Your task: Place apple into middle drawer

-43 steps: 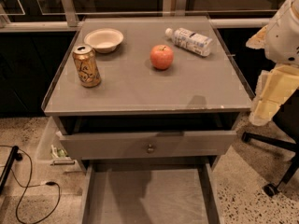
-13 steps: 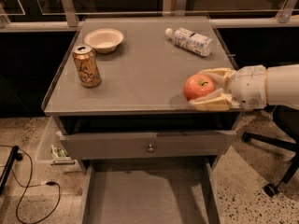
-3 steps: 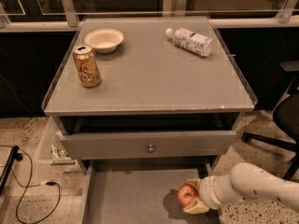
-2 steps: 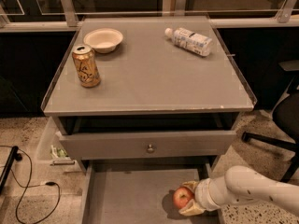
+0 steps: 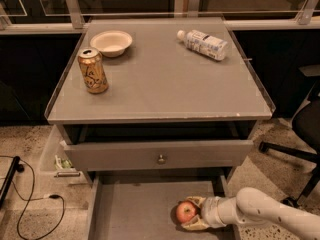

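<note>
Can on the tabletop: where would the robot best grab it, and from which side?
Probably around the middle of the can, coming from the front or right. It stands upright with straight round sides, and the bowl crowds it from behind. Right now the gripper is low in the middle drawer, closed around the apple.
</note>
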